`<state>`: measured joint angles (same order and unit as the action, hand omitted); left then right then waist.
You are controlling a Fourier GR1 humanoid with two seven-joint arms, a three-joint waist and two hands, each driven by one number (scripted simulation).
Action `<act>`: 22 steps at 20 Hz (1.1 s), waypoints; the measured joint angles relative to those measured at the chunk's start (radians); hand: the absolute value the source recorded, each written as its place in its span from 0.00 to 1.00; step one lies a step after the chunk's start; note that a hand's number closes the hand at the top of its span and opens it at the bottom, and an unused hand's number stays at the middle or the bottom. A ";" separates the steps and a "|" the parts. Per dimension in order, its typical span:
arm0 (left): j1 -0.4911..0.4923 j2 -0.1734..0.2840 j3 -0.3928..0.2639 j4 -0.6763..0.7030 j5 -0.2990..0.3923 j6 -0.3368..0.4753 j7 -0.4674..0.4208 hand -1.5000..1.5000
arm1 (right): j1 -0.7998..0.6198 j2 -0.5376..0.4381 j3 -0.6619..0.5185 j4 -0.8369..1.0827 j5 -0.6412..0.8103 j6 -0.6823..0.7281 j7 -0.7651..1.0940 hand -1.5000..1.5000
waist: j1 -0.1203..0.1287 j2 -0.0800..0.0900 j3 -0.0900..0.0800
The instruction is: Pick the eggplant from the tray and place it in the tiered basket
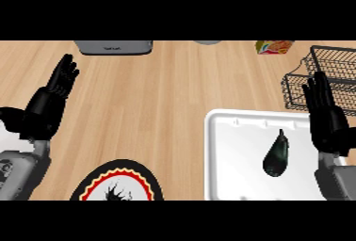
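Eggplant lying in white tray, wire tiered basket beyond

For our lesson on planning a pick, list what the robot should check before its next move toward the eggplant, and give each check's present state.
1. Eggplant lies on the white tray, unobstructed: ok.
2. Right hand is open, holding nothing, ready to grasp: ok.
3. Right hand is beside the eggplant, at the tray's right edge, not yet touching it: ok.
4. Tiered basket is in view at far right, beyond the tray: ok.
5. Basket tier has room for the eggplant: ok.
6. Left hand rests open at the left, away from the tray: ok.
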<state>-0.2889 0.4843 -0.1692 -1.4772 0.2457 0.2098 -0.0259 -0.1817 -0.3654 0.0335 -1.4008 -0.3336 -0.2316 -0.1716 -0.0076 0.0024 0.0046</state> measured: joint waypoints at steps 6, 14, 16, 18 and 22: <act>0.045 -0.062 -0.014 -0.006 -0.051 0.081 -0.004 0.50 | 0.064 -0.015 -0.240 0.027 -0.261 0.143 -0.051 1.00 | -0.020 -0.006 -0.001; 0.095 -0.151 -0.068 -0.013 -0.077 0.146 0.005 0.50 | 0.176 0.069 -0.402 0.133 -0.595 0.377 0.055 0.00 | -0.030 -0.009 0.002; 0.106 -0.166 -0.081 -0.021 -0.094 0.161 0.006 0.50 | 0.240 0.044 -0.430 0.138 -0.653 0.517 0.069 0.00 | -0.025 -0.008 0.000; 0.102 -0.177 -0.091 -0.027 -0.109 0.173 0.021 0.50 | 0.300 0.003 -0.458 0.131 -0.686 0.626 0.084 0.00 | -0.021 -0.007 -0.001; 0.105 -0.192 -0.102 -0.035 -0.126 0.185 0.029 0.50 | 0.404 -0.123 -0.492 0.096 -0.620 0.753 0.092 0.00 | -0.019 -0.006 -0.004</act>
<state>-0.1841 0.2922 -0.2713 -1.5119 0.1197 0.3947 0.0026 0.2228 -0.4889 -0.4590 -1.3047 -0.9538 0.5211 -0.0794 -0.0263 -0.0037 0.0010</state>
